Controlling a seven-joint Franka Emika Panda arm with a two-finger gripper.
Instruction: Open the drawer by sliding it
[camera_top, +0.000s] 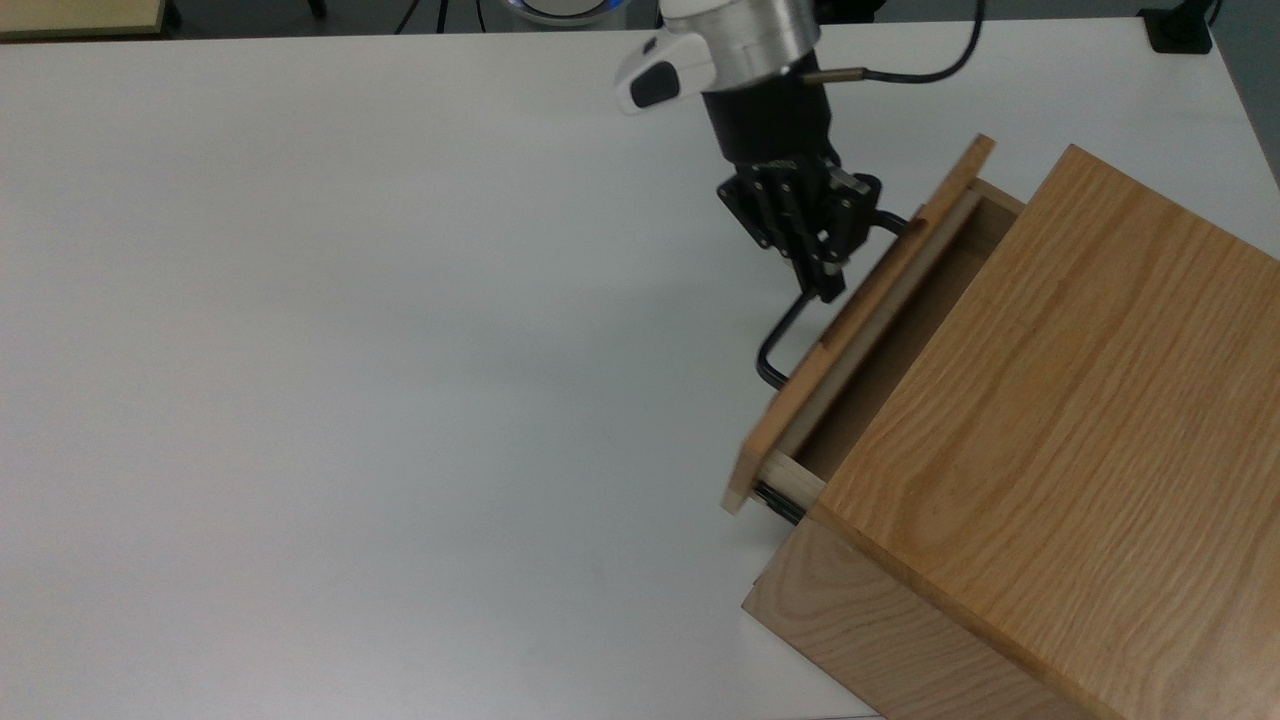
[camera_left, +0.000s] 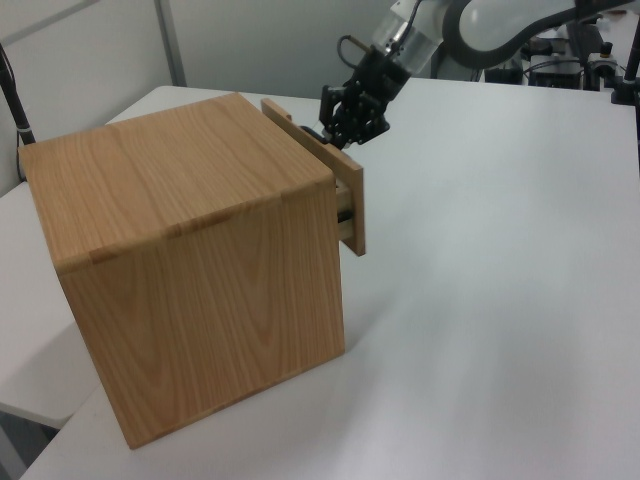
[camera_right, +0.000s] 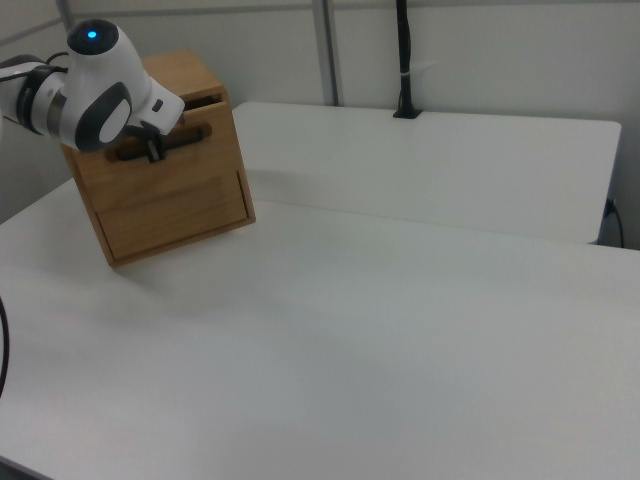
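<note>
Drawer (camera_top: 865, 330) stands partly out of the cabinet (camera_top: 1050, 450) at the desk (camera_top: 350, 350) edge. Pincer (camera_top: 828, 285) pinches the handle (camera_top: 785, 335). Pull straight along the rails; avoid twisting.

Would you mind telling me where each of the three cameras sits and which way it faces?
Top view: overhead, looking down on the table and the part-open drawer; the gripper and wrist show.
Left view: beside the cabinet, looking across the table; the gripper and forearm show.
Right view: far across the table, facing the drawer front; the arm's white joint shows.
Top and left views share the gripper shut on the handle.
</note>
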